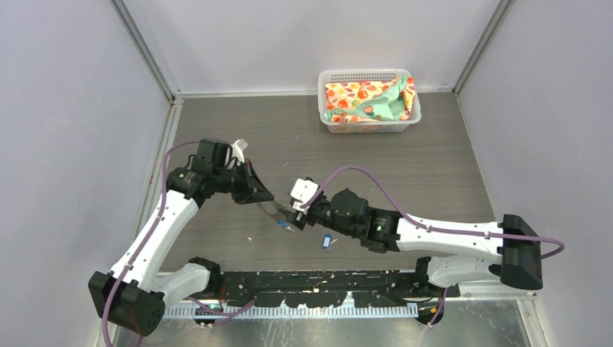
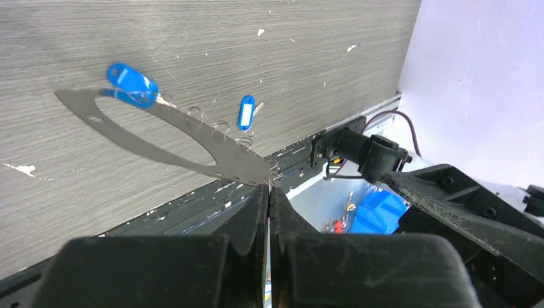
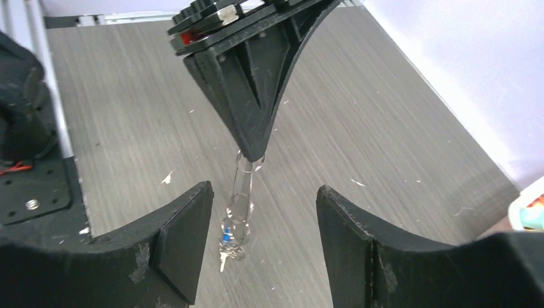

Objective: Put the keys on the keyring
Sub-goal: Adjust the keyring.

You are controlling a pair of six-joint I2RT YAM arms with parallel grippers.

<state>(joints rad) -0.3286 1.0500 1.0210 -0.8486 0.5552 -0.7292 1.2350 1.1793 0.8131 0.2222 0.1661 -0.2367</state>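
My left gripper (image 1: 262, 196) is shut on one end of the keyring (image 1: 272, 211), a thin grey wire loop held above the table. In the left wrist view the keyring (image 2: 231, 154) stretches away from my closed fingers (image 2: 256, 212). One blue-headed key (image 2: 131, 82) appears to hang at its far end; it also shows in the top view (image 1: 282, 224). The second blue key (image 2: 246, 112) lies on the table, apart from the ring (image 1: 327, 241). My right gripper (image 3: 263, 221) is open and empty, its fingers on either side of the hanging ring (image 3: 240, 192) and key (image 3: 229, 242).
A white plastic basket (image 1: 361, 74) with colourful cloth stands at the back right. Grey walls close in the table on three sides. The arm bases and a black rail (image 1: 325, 282) run along the near edge.
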